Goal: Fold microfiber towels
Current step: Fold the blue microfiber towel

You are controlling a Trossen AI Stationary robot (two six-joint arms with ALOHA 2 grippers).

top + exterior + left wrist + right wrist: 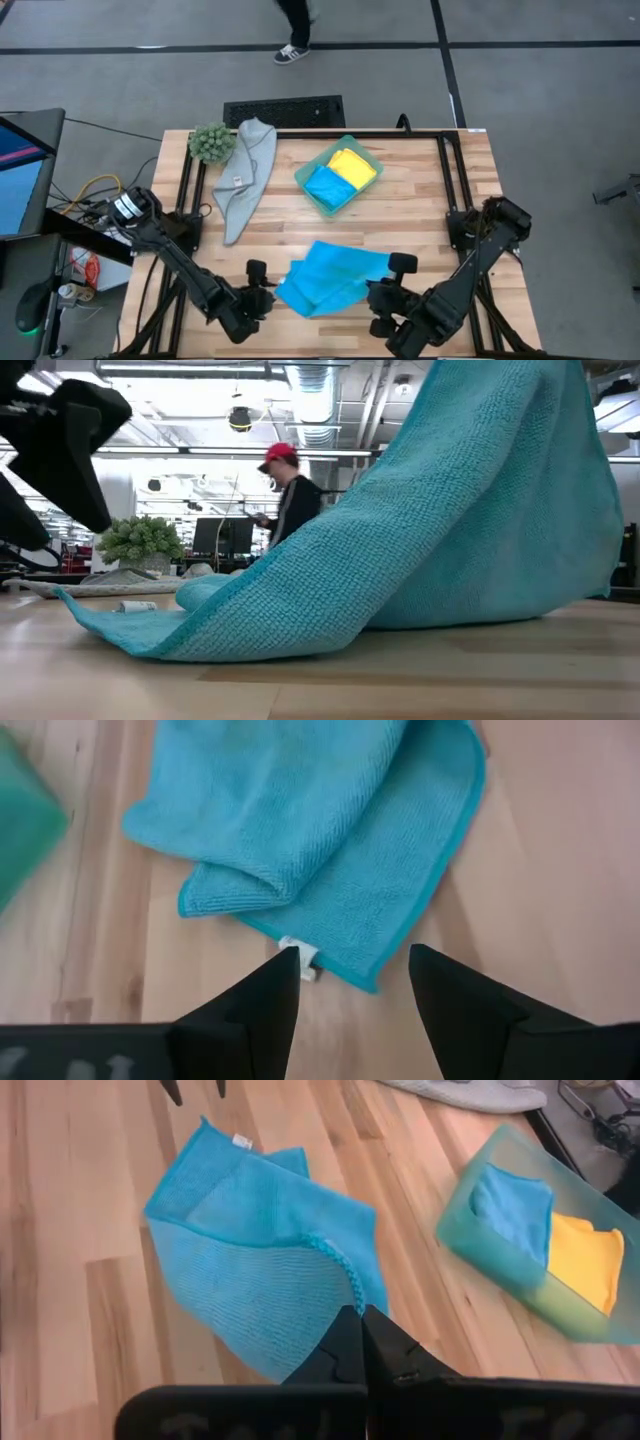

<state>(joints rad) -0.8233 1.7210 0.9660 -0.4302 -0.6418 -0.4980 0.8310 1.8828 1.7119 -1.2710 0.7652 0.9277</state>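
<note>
A crumpled sky-blue towel [330,275] lies on the worktop [420,215] just in front of the teal tray [312,190], which holds a folded blue towel [326,186] and a yellow towel [354,168]. The right tool [358,1338] pinches the crumpled towel's edge; the left tool [352,982] stands spread beside its tagged corner

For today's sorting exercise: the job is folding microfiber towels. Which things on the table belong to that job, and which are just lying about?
Belongs to the job:
- loose blue towel, pinched by the right gripper
- grey towel
- folded yellow towel and folded blue towel
- left gripper, open
- green tray holding the folded pair

Just lying about:
- plant ball
</note>
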